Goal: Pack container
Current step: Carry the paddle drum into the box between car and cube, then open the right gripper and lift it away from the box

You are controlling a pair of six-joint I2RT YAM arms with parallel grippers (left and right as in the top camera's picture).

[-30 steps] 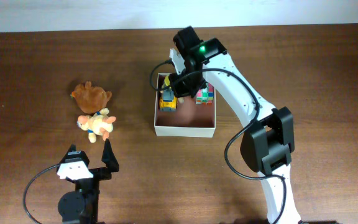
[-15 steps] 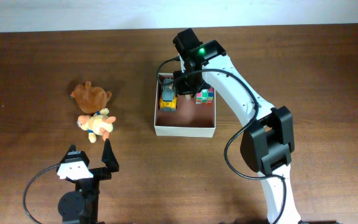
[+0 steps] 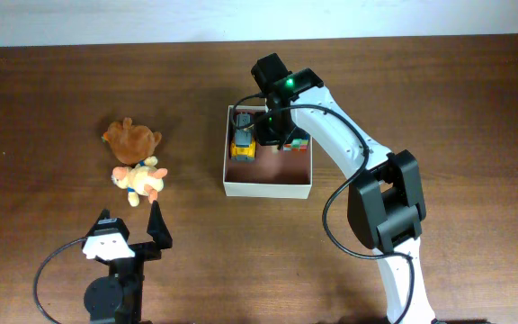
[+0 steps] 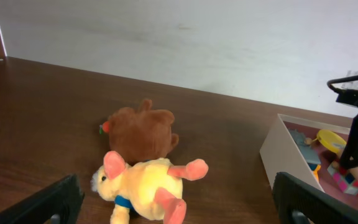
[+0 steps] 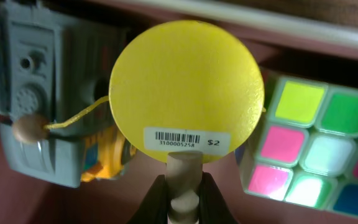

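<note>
The container point(image 3: 268, 190), a white-walled shallow box with a pink-brown inside, stands mid-table. A grey and yellow toy vehicle point(image 3: 243, 144) point(image 5: 48, 93) lies in it beside a colour cube point(image 3: 299, 139) point(image 5: 316, 149). My right gripper point(image 3: 274, 133) point(image 5: 184, 186) hangs over the box's far part, shut on the wooden handle of a round yellow paddle point(image 5: 185, 87); a small wooden ball point(image 5: 27, 129) on a string rests against the vehicle. My left gripper point(image 3: 133, 216) point(image 4: 180, 218) stands open near the front left, just short of a yellow plush point(image 3: 139, 180) point(image 4: 145, 190).
A brown plush bear point(image 3: 131, 138) point(image 4: 140, 132) lies right behind the yellow plush, left of the container. The right arm point(image 3: 349, 144) arches over the box's right side. The box's left wall point(image 4: 281, 152) shows at the right of the left wrist view.
My right gripper has shifted a little to the right over the container with the paddle, now covering more of the colour cube. The left arm and both plush toys have not moved.
</note>
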